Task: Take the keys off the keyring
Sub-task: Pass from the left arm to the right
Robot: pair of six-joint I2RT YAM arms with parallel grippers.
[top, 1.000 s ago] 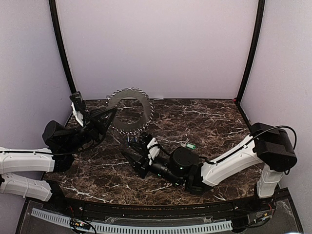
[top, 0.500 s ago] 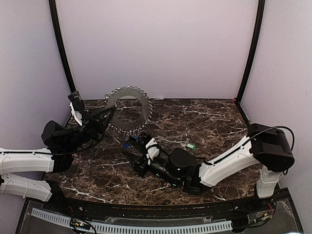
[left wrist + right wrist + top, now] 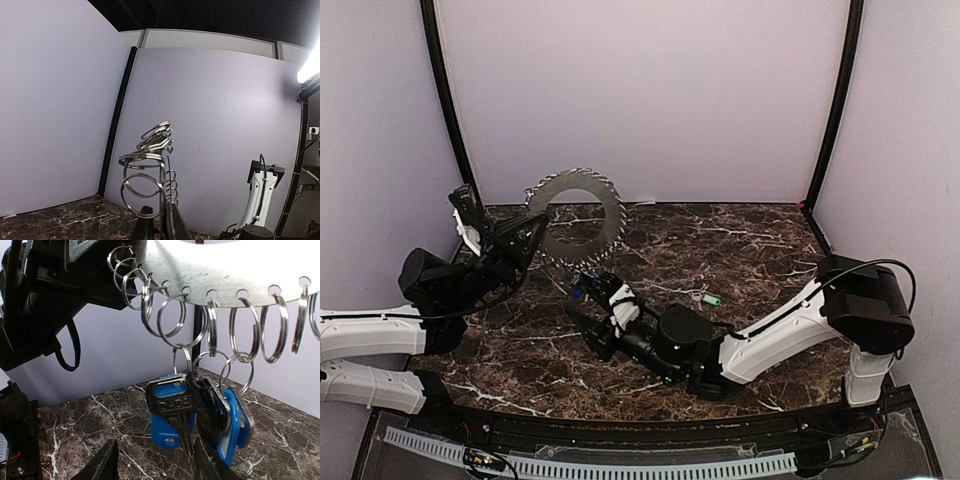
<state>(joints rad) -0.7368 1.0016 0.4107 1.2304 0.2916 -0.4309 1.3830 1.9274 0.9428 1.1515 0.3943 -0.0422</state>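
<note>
The keyring (image 3: 572,217), a flat grey toothed ring, is held upright above the table's back left. My left gripper (image 3: 531,240) is shut on its left rim; in the left wrist view the ring (image 3: 167,185) is edge-on between the fingers (image 3: 173,226). Small split rings (image 3: 170,315) hang from its lower edge (image 3: 225,270). Blue-headed keys (image 3: 172,410) hang from them, also seen from above (image 3: 582,289). My right gripper (image 3: 155,465) is open just below these keys, its right finger (image 3: 210,457) close beside them. A green-headed key (image 3: 712,299) lies loose on the table.
The table is dark marble (image 3: 750,250) inside pale walls with black corner posts (image 3: 448,110). The right arm (image 3: 780,325) stretches across the front of the table from its base at the right.
The left gripper has moved the keyring up and to the left. The right gripper has followed to the left, staying under the hanging blue keys.
</note>
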